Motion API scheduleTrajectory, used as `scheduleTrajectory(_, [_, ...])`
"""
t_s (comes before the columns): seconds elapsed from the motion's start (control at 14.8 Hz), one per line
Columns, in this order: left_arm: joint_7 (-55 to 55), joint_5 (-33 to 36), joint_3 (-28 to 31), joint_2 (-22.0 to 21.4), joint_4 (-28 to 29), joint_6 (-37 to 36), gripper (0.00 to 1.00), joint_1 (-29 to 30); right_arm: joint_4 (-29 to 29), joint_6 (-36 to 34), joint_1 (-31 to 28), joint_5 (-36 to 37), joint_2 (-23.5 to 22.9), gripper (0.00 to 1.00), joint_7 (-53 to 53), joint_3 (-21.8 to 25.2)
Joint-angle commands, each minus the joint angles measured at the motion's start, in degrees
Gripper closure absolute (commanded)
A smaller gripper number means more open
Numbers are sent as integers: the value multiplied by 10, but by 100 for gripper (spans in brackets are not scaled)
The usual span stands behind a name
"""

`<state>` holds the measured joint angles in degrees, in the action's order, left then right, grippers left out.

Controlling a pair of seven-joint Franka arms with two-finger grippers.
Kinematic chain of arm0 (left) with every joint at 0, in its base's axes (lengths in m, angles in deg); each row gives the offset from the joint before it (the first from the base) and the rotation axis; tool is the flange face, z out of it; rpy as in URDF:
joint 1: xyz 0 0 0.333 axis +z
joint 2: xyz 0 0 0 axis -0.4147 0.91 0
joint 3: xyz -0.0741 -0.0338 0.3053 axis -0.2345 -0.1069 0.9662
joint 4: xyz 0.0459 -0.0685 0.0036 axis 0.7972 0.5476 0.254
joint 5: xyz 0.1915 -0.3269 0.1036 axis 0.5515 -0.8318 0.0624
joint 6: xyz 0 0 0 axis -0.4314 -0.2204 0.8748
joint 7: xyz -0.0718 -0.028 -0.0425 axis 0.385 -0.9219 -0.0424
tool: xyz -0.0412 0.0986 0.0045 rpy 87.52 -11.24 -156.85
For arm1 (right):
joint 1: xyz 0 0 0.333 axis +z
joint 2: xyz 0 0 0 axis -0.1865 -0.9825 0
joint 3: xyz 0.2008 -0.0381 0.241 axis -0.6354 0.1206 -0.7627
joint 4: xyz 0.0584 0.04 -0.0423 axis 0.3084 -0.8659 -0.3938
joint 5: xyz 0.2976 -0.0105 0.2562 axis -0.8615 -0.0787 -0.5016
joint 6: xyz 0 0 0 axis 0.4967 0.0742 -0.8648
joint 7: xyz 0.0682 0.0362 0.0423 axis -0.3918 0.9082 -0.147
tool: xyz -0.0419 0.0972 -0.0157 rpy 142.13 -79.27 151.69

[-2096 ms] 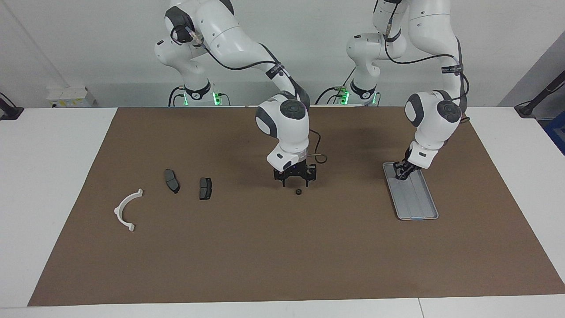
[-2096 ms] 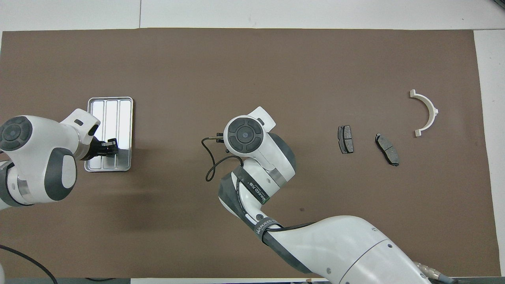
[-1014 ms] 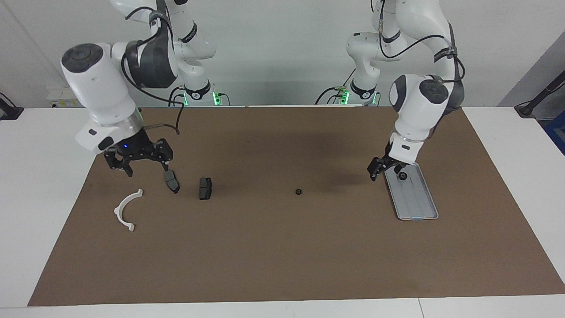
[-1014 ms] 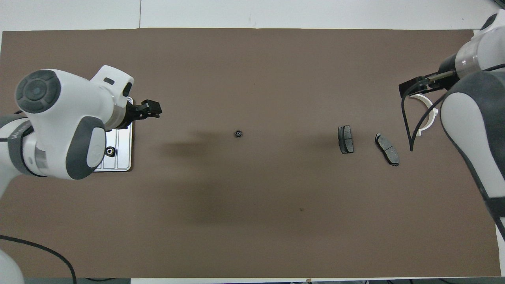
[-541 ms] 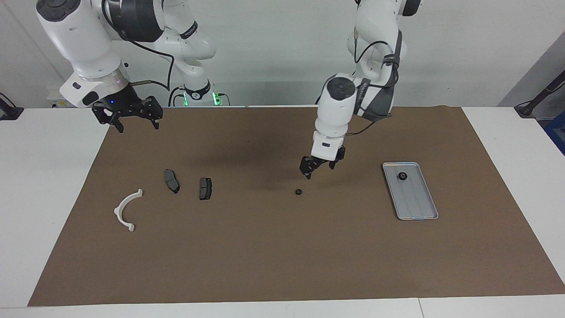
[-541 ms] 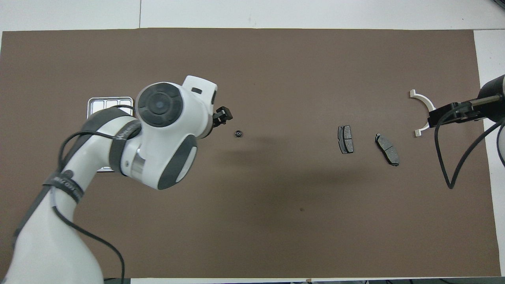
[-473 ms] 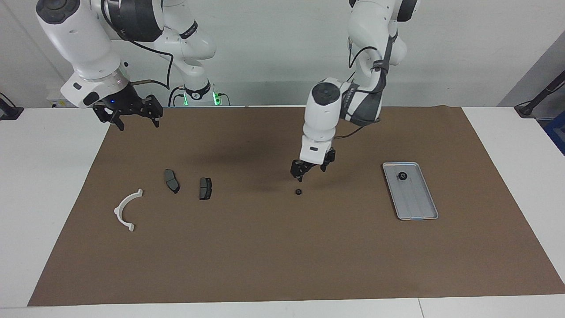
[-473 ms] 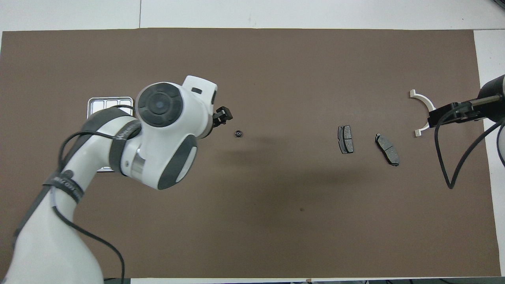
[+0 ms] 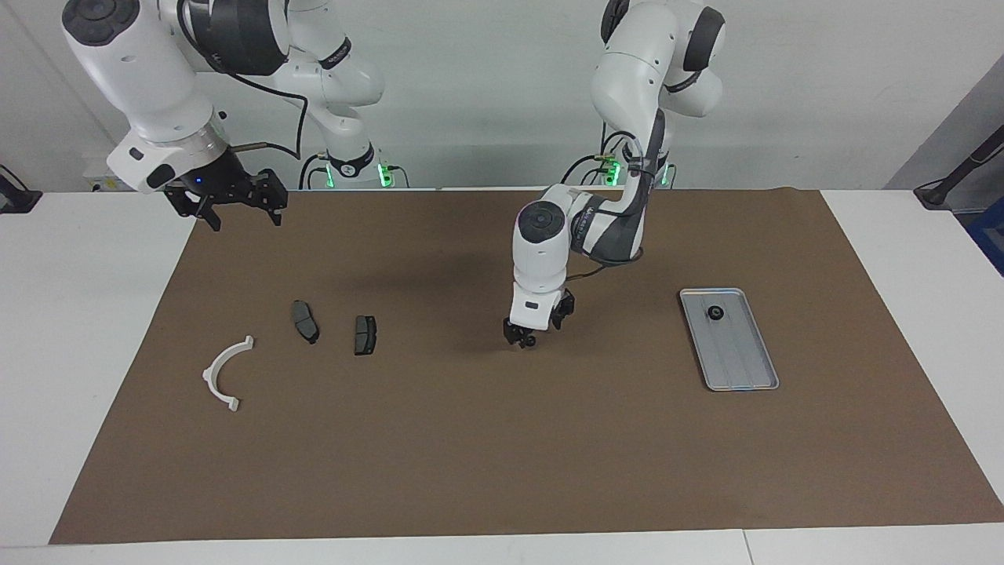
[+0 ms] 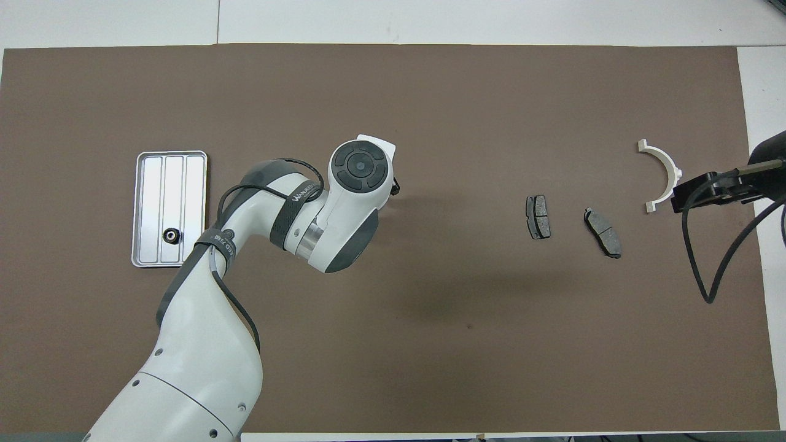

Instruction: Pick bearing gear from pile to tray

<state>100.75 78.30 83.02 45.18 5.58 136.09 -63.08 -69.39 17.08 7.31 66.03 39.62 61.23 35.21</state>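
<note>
One small black bearing gear (image 9: 715,312) lies in the silver tray (image 9: 741,361) toward the left arm's end; the overhead view shows this gear (image 10: 171,234) near the tray's (image 10: 184,178) end closest to the robots. My left gripper (image 9: 528,337) is down at the mat in the middle of the table. It covers the spot of a second gear, which the hand (image 10: 359,175) hides from above. My right gripper (image 9: 245,221) hangs open and empty, high over the mat's corner, and waits.
The pile's other parts lie toward the right arm's end: a white arc bracket (image 9: 209,375) (image 10: 669,162) and two dark brake pads (image 9: 305,321) (image 9: 365,334). A brown mat (image 9: 502,455) covers the white table.
My left gripper has swung away from the tray side and come down onto the gear in the middle of the mat. The right gripper has risen and moved aside, and is now almost still.
</note>
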Motion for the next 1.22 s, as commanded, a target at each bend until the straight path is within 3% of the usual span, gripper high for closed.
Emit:
scheduleTrajectory(0.0, [8, 7, 1, 10, -9, 4, 16, -2, -26, 4, -11, -6, 18, 3, 8, -5])
scheduleTrajectory(0.14, [29, 10, 1, 18, -9, 39, 21, -3, -43, 18, -11, -6, 25, 3, 7, -5])
scheduleTrajectory(0.54, [31, 8, 2, 31, -10, 38, 36, -11, -61, 48, -12, -7, 31, 3, 5, -4])
scheduleTrajectory(0.68, [32, 10, 2, 30, -11, 35, 51, -11, -67, 51, -12, -6, 35, 3, 6, -5])
scheduleTrajectory(0.81, [42, 11, 2, 30, -10, 33, 87, -12, -67, 51, -12, -6, 35, 2, 7, -5])
scheduleTrajectory(0.88, [48, 12, 2, 30, -9, 33, 100, -12, -67, 50, -11, -6, 36, 2, 7, -5])
scheduleTrajectory(1.15, [58, 11, 6, 24, -12, 1, 100, -11, -66, 51, -12, -6, 36, 2, 1, -4])
